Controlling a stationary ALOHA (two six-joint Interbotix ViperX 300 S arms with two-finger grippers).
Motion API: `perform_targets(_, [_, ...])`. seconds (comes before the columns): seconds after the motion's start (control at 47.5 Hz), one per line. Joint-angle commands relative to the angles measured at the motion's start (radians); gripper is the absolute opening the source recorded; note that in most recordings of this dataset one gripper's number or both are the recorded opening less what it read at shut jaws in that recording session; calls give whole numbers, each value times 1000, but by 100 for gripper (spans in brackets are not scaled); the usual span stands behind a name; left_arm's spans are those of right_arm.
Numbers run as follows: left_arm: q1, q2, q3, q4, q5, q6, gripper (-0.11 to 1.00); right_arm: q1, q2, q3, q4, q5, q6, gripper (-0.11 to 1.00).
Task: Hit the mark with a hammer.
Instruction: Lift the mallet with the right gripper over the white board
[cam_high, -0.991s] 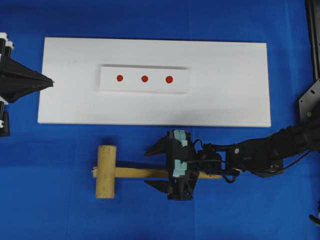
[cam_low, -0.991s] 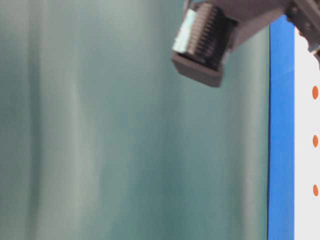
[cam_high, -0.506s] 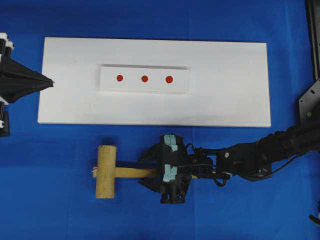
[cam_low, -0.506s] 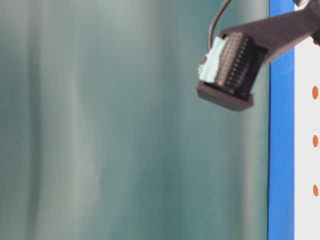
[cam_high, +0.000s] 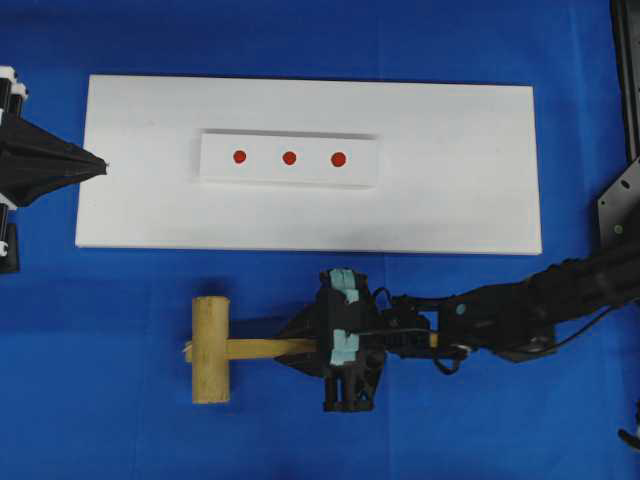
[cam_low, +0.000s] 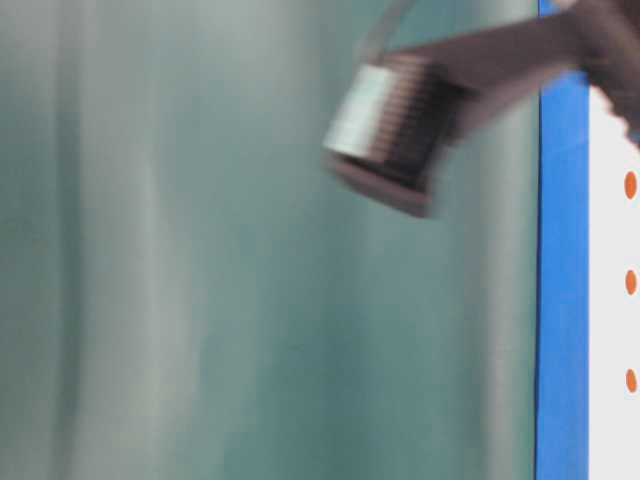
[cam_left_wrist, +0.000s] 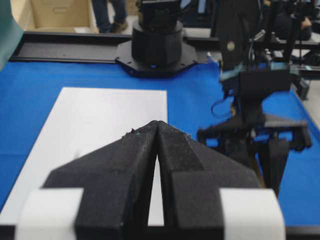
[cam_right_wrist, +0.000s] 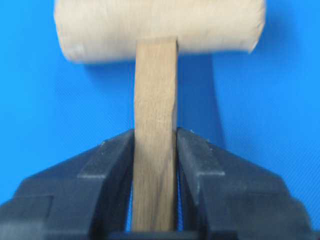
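- A moment ago the right gripper (cam_high: 305, 348) stood wide over the handle; now its jaws have closed onto the handle of the hammer (cam_high: 212, 349), gripping the flat wood on both sides, as the right wrist view shows plainly (cam_right_wrist: 155, 150).
- The hammer head has shifted slightly as the jaws closed, so the grip looks to have taken hold. In my judgement the grasp step is done or nearly so, and lifting comes next.
- The hammer lies on the blue counter (cam_high: 100, 400) near its front edge, head toward the left, handle pointing right, held about midway along.
- The left gripper (cam_high: 95, 165) rests at the left edge of the white board (cam_high: 450, 200), jaws fully shut on nothing, unchanged.
- Three red marks (cam_high: 289, 158) sit on the raised white block (cam_high: 290, 175) at the board's middle, well apart from the hammer.
- Open blue counter lies between the hammer and the board's front edge, and nothing stands over the block, so a lift and swing toward the marks looks unobstructed.
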Motion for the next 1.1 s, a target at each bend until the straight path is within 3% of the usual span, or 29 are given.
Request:
perform_targets(0.0, [-2,5,-9,-2,0,-2,0,3,-97,6,-5,-6,-5,10])
perform_targets(0.379, [-2,-2,-9,-2,26,-2,0,2,-368,55,-5,103,-140,10])
perform_targets(0.611, [-2,-2,-11,-3,37,-2,0,-32,-393,72,-3,120,-167,10])
perform_targets(0.759, [-2,-2,-11,-2,37,-2,0,-98,-402,83,-6,120,-201,10])
perform_targets(1.075, [-2,-3,-11,-2,38,-2,0,-304,-454,123,-8,120,-348,10])
